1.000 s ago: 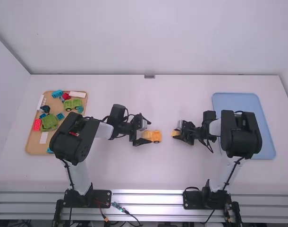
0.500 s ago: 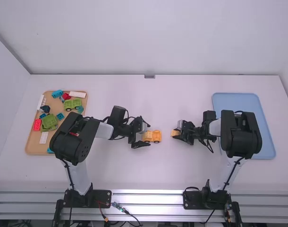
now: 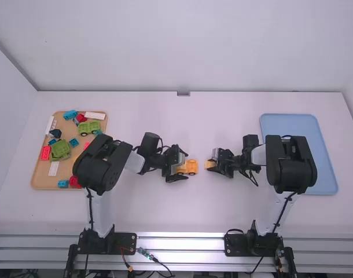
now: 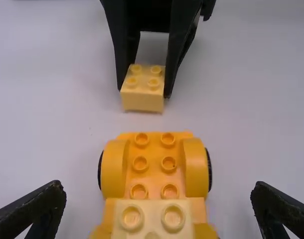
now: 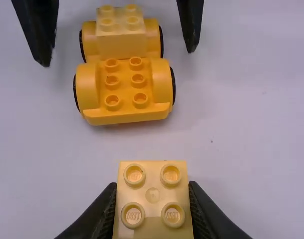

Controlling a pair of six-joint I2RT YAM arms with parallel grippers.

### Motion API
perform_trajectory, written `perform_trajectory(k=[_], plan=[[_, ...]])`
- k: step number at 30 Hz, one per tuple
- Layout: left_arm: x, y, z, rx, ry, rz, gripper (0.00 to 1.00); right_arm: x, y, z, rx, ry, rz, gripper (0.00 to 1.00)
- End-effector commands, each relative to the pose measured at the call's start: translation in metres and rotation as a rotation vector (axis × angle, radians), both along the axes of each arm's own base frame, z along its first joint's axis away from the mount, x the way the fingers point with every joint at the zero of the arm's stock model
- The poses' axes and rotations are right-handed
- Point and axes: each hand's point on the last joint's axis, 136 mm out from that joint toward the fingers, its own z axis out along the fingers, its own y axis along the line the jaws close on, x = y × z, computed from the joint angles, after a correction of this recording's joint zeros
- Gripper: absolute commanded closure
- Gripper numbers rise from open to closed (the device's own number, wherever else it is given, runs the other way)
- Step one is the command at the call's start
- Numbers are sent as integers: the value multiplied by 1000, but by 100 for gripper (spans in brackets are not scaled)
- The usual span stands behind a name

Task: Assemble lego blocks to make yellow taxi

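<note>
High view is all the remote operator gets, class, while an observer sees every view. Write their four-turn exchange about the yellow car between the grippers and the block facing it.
Operator: What sits on the end of the yellow car by the left gripper?
Observer: A paler yellow block, studs up.
Operator: And the held block in the right gripper: how many studs on top?
Observer: Four, in two rows of two.

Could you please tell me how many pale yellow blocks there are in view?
2. One block is held in the right gripper; the other sits on the wheeled base, between the open fingers of the left gripper. More could be hidden beneath the left arm.
</note>
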Motion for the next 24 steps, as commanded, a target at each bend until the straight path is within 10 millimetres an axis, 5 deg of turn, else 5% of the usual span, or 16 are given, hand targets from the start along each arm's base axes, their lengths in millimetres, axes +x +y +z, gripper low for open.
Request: perform_trajectory(k=[1, 4, 7, 9, 16, 24], plan=[[-6, 1, -8, -30, 81, 6, 1, 1, 2, 0, 21, 10, 3, 75], [-8, -2, -5, -51, 71, -17, 4, 0, 3, 3, 39, 9, 7, 76], [-8, -3, -6, -41, 63, -12, 31, 0, 7, 12, 92, 2, 17, 75], [-6, -2, -9, -25, 63, 1, 36, 1, 8, 14, 103, 1, 19, 75], [-5, 5, -23, 53, -7, -3, 48, 8, 10, 21, 120, 44, 4, 74], [11, 20, -39, 167, -52, 73, 47, 7, 26, 28, 114, 67, 55, 75]])
